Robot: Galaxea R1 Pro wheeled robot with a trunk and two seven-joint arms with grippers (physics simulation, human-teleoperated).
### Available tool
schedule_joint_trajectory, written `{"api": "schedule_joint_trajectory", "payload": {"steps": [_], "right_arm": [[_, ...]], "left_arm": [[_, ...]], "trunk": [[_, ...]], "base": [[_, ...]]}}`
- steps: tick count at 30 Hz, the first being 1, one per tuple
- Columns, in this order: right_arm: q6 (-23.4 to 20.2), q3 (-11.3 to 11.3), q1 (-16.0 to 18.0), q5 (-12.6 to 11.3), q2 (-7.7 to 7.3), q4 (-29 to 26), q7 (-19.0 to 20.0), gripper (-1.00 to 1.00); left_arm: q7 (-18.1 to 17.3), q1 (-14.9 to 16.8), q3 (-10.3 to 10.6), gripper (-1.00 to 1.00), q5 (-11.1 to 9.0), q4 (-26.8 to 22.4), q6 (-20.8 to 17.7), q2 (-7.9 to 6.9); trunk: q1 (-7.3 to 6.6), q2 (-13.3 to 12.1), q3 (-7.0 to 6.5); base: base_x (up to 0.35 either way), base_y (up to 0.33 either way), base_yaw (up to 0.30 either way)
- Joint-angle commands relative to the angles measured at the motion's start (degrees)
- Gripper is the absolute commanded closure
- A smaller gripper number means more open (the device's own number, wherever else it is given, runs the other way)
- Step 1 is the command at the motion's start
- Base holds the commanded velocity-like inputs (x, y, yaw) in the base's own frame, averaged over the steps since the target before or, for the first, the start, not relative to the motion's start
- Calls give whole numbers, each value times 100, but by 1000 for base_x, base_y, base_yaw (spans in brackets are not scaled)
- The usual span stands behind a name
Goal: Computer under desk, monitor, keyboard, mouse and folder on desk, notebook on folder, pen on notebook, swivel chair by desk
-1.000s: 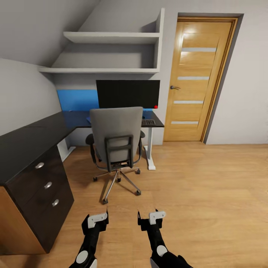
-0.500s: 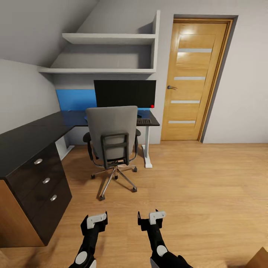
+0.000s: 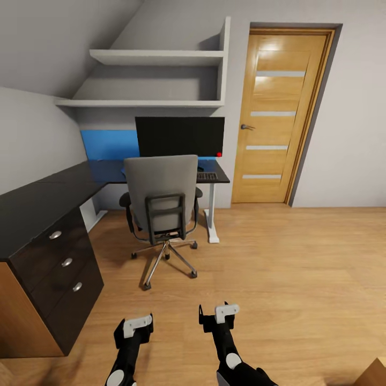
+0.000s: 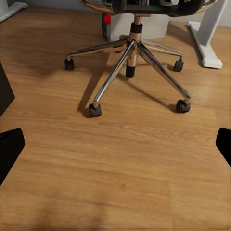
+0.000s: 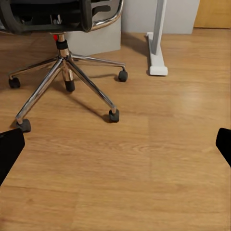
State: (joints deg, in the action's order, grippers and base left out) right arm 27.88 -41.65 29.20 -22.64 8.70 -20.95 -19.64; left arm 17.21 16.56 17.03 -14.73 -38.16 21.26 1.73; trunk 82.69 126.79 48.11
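Note:
The grey swivel chair (image 3: pixel 161 195) stands on the floor with its back to me, in front of the black-topped desk (image 3: pixel 48 195). The monitor (image 3: pixel 179 136) stands on the desk behind it, and the keyboard (image 3: pixel 207 176) lies at the desk's right end. Under the desk, behind the chair's silver base (image 4: pixel 132 53), stands a pale box with a red dot (image 4: pixel 144 29), seemingly the computer. The chair's back hides its seat, the folder, the notebook and the pen. My left gripper (image 3: pixel 133 328) and right gripper (image 3: pixel 217 317) hang open and empty above the floor, short of the chair.
Dark drawers with cup-shaped pulls (image 3: pixel 64 262) run along the left. The desk's white leg (image 3: pixel 213 220) stands right of the chair. An oak door (image 3: pixel 279 115) is shut at the back right. Wall shelves (image 3: pixel 155 78) hang above the monitor. Open wood floor (image 3: pixel 289 268) spreads to the right.
The camera has shifted, so the chair and desk sit slightly further left and away. My left gripper has dropped a little lower in the view. The chair has not moved.

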Motion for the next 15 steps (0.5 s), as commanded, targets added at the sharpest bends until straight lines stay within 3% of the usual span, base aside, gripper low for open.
{"api": "schedule_joint_trajectory", "payload": {"steps": [1, 10, 11, 15], "right_arm": [[19, -48, 7, -37, -3, 4, -40, -100], [17, -46, 7, -45, -8, 4, 2, -100], [19, -57, 7, -41, -8, 155, 26, -100], [38, -55, 7, -47, -3, 585, 34, -100]], "left_arm": [[42, 5, 38, -100, -49, 24, 26, -7], [46, 5, 31, -100, -85, 239, 28, -14], [47, 5, 22, -100, -91, 538, 22, -18], [46, 5, 20, -100, -91, 657, 20, -16]], "trunk": [[-24, -39, -13], [-221, -400, -175], [-243, -440, -193], [-331, -601, -264]], "base": [[0, 0, 0], [0, 0, 0], [0, 0, 0], [0, 0, 0]]}}
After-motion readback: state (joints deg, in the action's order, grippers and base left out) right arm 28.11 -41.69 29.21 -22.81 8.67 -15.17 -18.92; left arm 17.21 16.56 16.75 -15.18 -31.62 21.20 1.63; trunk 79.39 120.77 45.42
